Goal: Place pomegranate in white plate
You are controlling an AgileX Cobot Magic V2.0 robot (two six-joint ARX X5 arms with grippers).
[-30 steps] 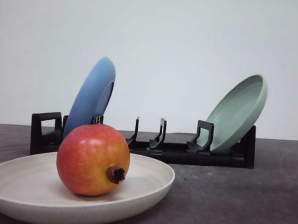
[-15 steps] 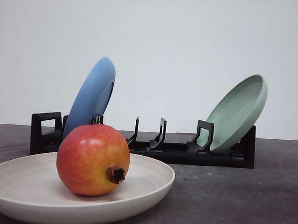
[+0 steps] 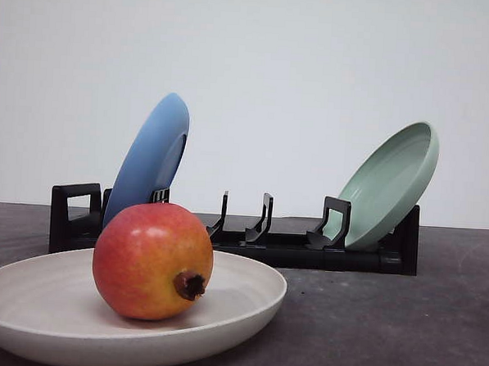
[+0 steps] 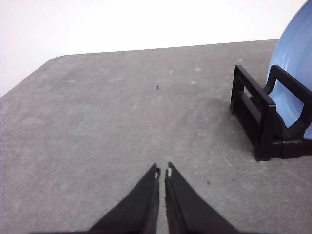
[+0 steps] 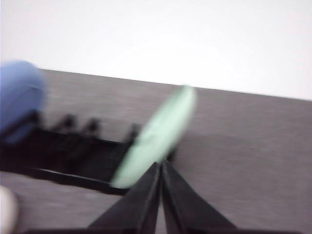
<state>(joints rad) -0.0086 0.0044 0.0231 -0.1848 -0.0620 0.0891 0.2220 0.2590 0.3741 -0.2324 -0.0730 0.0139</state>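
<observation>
The pomegranate [image 3: 153, 260], red-orange with a dark crown facing the camera, rests inside the white plate [image 3: 246, 302] at the front left of the table. My left gripper [image 4: 162, 172] is shut with nothing in it, over bare grey tabletop beside the rack's left end. In the blurred right wrist view my right gripper [image 5: 160, 166] is shut and holds nothing, with the pale green plate [image 5: 153, 139] beyond its tips. A sliver of the white plate [image 5: 7, 209] shows at that view's edge.
A black dish rack [image 3: 250, 237] stands across the back of the table. A blue plate [image 3: 147, 157] leans in its left slots and a pale green plate [image 3: 388, 186] in its right end. Grey tabletop [image 3: 385, 321] lies open at the front right.
</observation>
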